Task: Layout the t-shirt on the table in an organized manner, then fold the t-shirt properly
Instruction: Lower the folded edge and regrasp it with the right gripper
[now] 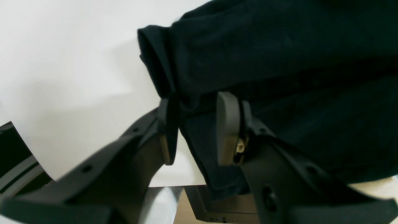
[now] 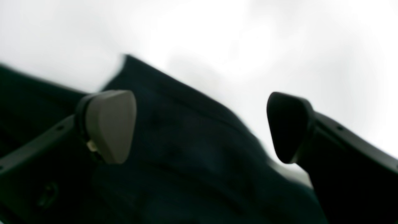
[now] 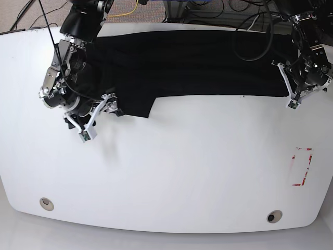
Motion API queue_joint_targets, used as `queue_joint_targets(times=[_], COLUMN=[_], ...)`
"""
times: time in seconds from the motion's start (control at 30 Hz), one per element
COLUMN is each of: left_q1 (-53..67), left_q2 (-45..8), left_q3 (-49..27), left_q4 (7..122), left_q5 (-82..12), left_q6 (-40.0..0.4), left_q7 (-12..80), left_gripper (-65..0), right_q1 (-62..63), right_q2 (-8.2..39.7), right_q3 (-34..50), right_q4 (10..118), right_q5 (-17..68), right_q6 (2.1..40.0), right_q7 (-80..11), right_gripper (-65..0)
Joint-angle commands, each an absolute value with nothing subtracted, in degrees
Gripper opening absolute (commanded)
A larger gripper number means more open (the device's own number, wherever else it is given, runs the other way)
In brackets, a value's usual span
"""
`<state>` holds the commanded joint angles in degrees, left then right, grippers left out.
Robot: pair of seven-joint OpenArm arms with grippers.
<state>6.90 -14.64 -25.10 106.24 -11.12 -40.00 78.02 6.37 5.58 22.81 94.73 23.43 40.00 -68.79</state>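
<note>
Across the 12 o'clock side of your glossy white tabletop (image 3: 171, 166), the plain black fabric t-shirt (image 3: 192, 62) lies stretched, your left pincer (image 1: 199, 130) partly open over its 3 o'clock edge, your right pincer (image 2: 202, 127) spread at 9 o'clock.

Left gripper (image 1: 196, 130) is seen partly open over cloth; right gripper (image 2: 202, 127) is held with fingers spread.

Matt black cloth t-shirt (image 3: 192, 62) lies on glossy white table (image 3: 182, 172).
</note>
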Motion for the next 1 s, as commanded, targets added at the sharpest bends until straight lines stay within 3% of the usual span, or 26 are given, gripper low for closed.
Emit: queue_joint_targets(times=[1.0], left_q1=[6.9], left_q2=[-14.7], left_q3=[-25.0], left_q4=[105.8], left_q5=[-10.9], left_q6=[-40.0], left_q7=[74.2], left_gripper=[-46.0], right_q1=[3.0], right_q2=[5.3], right_q3=[20.0], right_q4=[88.7], right_q5=[23.5], right_q6=[40.0], right_q7=[-61.6], right_gripper=[0.0])
